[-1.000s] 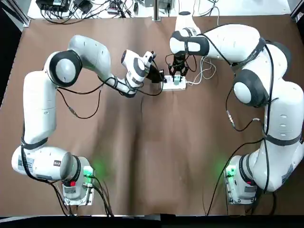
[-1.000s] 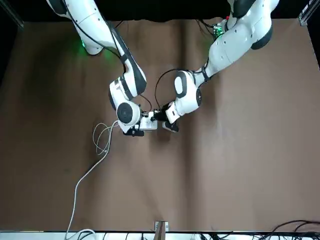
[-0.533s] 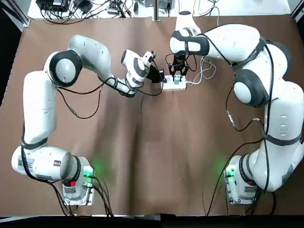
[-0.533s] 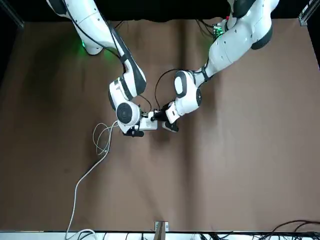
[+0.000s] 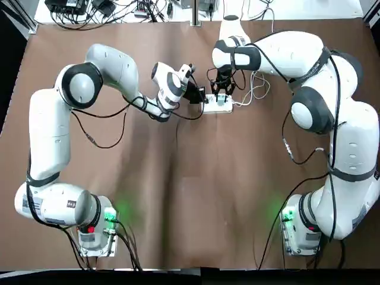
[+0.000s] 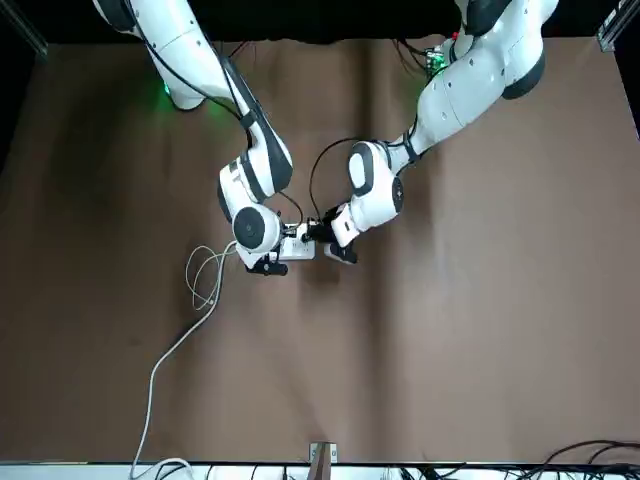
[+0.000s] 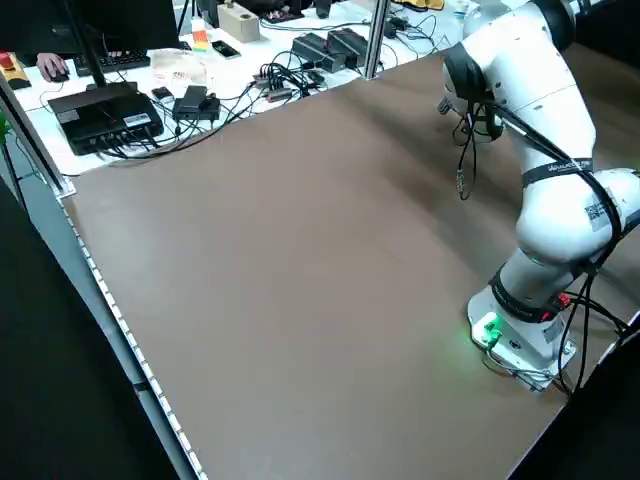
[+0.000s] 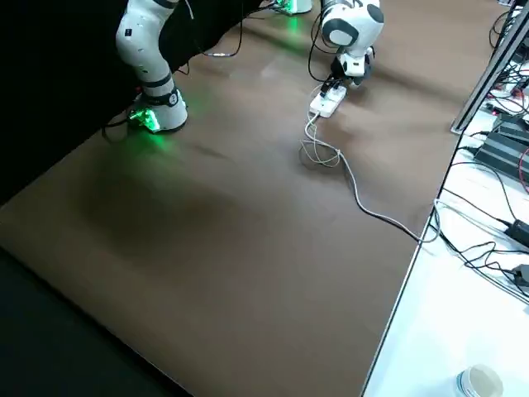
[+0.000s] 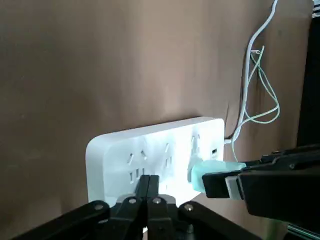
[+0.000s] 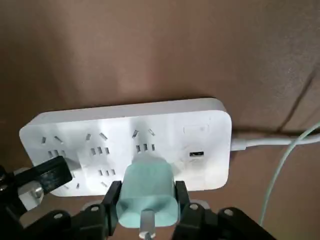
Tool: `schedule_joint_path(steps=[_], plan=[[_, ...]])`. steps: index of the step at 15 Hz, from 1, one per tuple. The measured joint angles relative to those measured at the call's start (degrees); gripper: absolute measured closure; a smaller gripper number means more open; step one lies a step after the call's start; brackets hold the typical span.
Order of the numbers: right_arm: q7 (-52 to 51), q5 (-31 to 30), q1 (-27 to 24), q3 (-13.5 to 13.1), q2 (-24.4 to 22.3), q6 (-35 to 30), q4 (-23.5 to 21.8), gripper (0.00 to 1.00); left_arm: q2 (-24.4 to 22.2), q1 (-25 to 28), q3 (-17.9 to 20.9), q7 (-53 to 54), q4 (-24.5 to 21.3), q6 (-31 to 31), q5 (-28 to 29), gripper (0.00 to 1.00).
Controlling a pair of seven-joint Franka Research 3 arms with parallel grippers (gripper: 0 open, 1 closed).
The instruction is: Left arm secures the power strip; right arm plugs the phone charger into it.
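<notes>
R fingers grip charger at strip; L fingers shut.

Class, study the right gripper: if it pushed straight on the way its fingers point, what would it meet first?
The right gripper holds the teal charger, which would probably meet the power strip's socket face first; whether they already touch is unclear.

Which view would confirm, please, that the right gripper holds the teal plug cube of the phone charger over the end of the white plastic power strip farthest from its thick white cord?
The end is wrong: in the right wrist view, the right gripper holds the teal plug cube nearer the corded end.
</notes>
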Motion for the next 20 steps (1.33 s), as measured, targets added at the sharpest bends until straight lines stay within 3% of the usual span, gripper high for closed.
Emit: schedule_joint_path(steps=[20], plan=[[-0.02, -0.9, 1.48, -0.78, 0.1, 1.61, -0.87, 0.52, 0.03, -0.19, 0.02, 0.02, 0.07, 0.28, 0.0, 0.99]])
